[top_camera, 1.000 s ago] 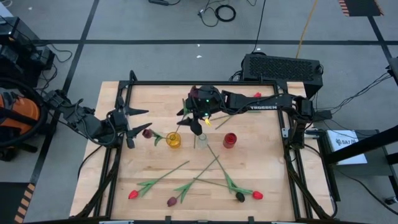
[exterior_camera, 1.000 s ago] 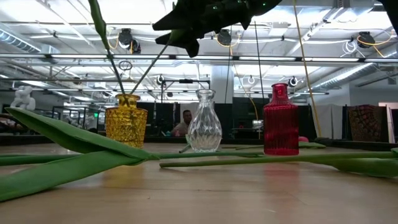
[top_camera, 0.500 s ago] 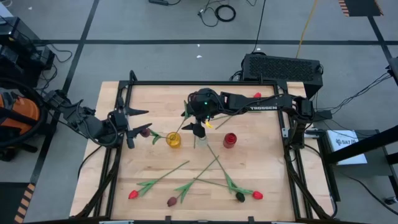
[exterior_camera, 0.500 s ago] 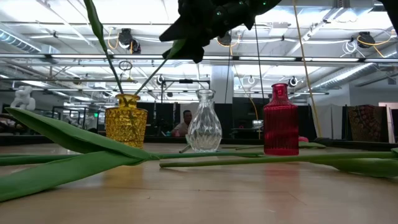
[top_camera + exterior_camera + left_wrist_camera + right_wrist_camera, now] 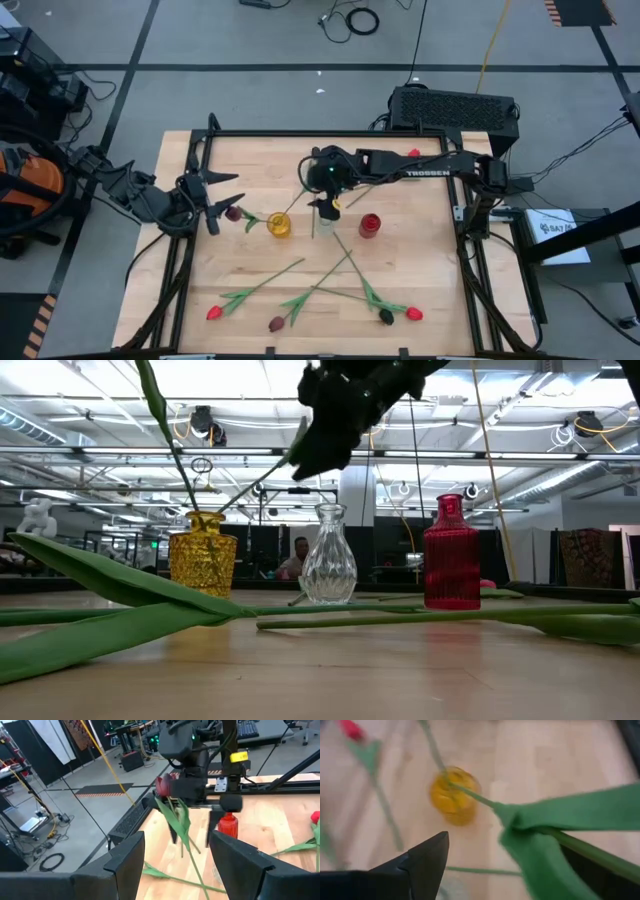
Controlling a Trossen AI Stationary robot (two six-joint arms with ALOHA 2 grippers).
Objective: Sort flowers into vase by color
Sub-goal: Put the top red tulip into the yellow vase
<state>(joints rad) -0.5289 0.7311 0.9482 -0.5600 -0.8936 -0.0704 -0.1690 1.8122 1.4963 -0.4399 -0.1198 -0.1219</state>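
While the right pincer (image 5: 325,205) hangs over the clear vase (image 5: 325,226) from above, clamped on a tulip's (image 5: 165,785) stem, the level view suggests lowering into a matching vase next; left pincer (image 5: 208,200) waits, spread empty.

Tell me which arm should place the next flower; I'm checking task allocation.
Right. Its tool hangs above the clear vase in the middle of the table with a stem clamped. The left tool waits open at the table's left edge, beside the yellow vase.
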